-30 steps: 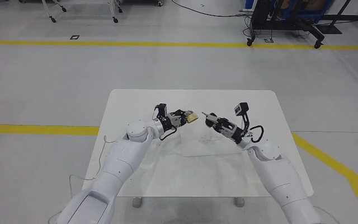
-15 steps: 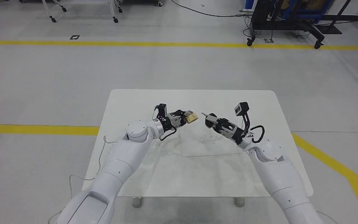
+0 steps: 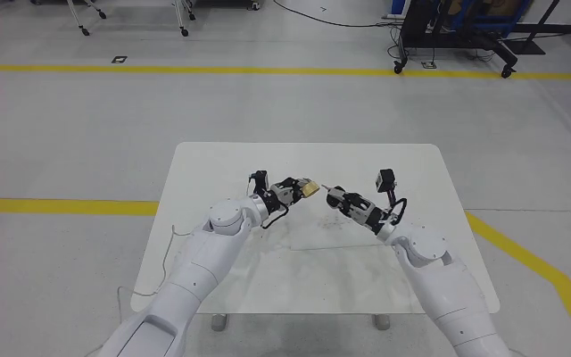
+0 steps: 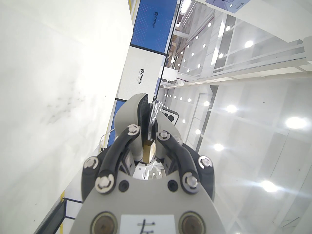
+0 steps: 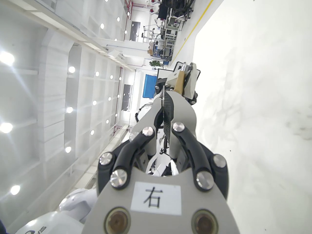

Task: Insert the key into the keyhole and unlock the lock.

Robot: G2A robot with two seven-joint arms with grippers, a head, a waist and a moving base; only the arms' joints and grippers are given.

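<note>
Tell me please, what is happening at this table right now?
The left gripper holds a small brass padlock in the air above the white table. The right gripper is closed on a thin metal key and points it toward the padlock. The two are very close, but in the top view a small gap seems to remain, so the key looks not yet inserted.

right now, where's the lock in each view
Top view: lock over the middle of the white table, in the left gripper, facing the key.
Left wrist view: brass body between its own jaws.
Right wrist view: farther off, past the right gripper.
Shared landmark: the white table.
</note>
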